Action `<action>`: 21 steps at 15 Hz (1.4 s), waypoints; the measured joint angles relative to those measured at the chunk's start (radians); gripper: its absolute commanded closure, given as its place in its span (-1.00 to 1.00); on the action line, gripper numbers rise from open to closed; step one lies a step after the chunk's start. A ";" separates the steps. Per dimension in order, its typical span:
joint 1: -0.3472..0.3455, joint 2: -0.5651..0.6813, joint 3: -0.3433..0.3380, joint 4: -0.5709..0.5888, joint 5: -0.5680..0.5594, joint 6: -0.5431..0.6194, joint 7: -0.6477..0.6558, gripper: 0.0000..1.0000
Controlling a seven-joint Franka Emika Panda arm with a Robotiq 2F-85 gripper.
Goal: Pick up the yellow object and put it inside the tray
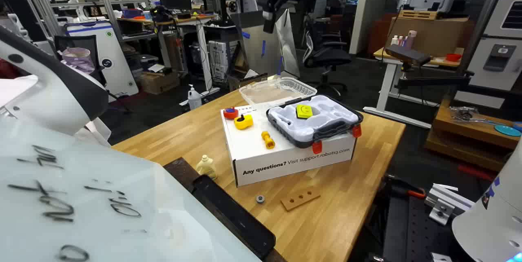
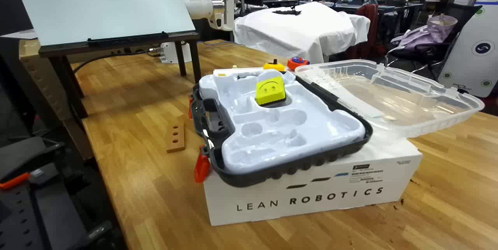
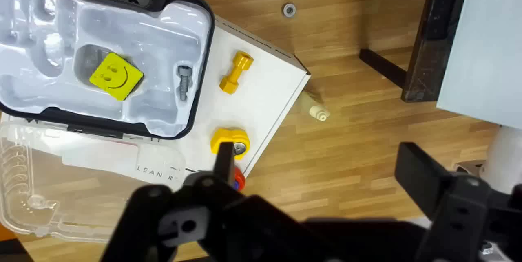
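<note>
while the pincer (image 3: 318, 164) gapes, yellow piece (image 3: 235, 73), tray (image 2: 328, 121), box (image 2: 311, 191) beneath reading "lean robotics"

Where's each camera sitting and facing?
In an exterior view: raised, facing the box's "Any questions?" side; hand at top.
In an exterior view: facing its LEAN ROBOTICS side, angled down; hand unseen.
Wrist view: overhead, looking down past the fingers at the tray.
Both exterior views share tray, whiteboard and a white arm, owner unclear.
</note>
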 measured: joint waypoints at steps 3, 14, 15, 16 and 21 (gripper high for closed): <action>0.000 0.000 0.000 0.000 0.000 0.000 0.000 -1.00; 0.006 0.236 0.014 0.035 0.009 0.017 0.017 -1.00; 0.007 0.259 0.015 0.044 0.012 0.020 0.019 -1.00; 0.007 0.273 0.015 0.053 0.013 0.021 0.020 -1.00; 0.007 0.272 0.015 0.061 0.013 0.021 0.022 -1.00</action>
